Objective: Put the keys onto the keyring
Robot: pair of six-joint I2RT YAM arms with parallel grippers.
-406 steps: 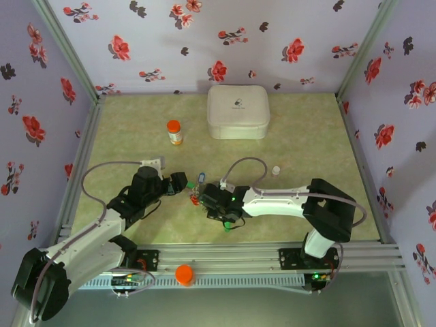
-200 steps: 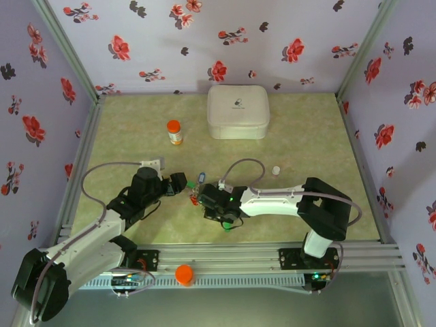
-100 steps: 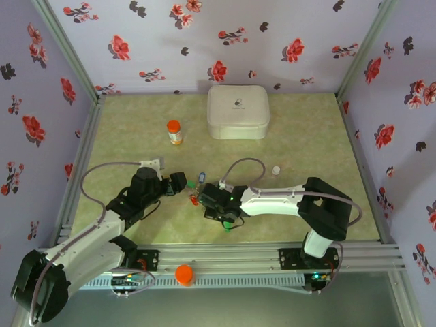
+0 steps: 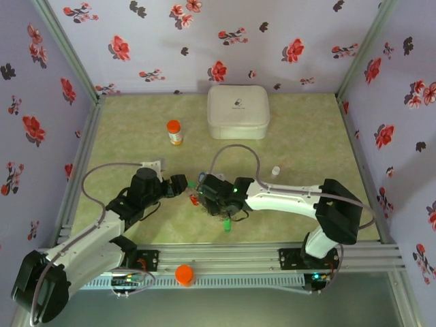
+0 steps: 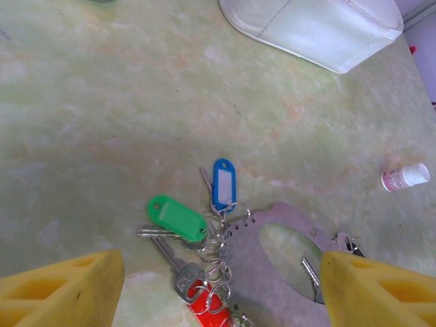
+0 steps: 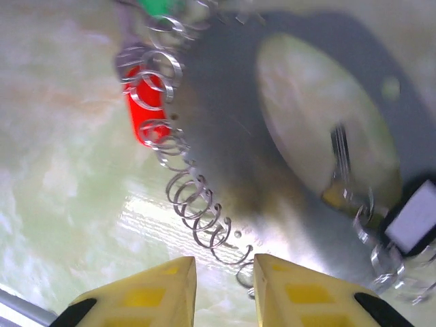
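The left gripper [image 5: 223,272] hung low over the table [image 5: 95,109] with its yellow fingers [image 5: 65,286] spread wide, nothing between them, and right below lay the prize: the keyring [image 5: 248,272], flat and grey, near the middle of the table between the two arms. Keys [image 5: 182,279] fanned off its edge, with a blue tag [image 5: 223,184] and a green tag [image 5: 176,216] lying on the table beside it. The right gripper [image 6: 225,289] was up above the ring's rim, fingers drawn narrow with a slim gap. Little wire loops [image 6: 204,218] ran along that edge, past a red tag [image 6: 142,109]. One more green-tagged key [image 4: 225,227] lay apart on the table, nearer the arm bases, so the job looked part done. The step in hand, by my read, was lifting and opening the right gripper above the ring. To put another key on well, the right arm wanted a firm hold on the bare rim, clear of the loops, keeping the ring from swivelling. The left wanted to take a key by its tag, not its blade, and bring its loop in edge-on. The risk was snagging the loops already hung and dragging the whole bunch sideways.
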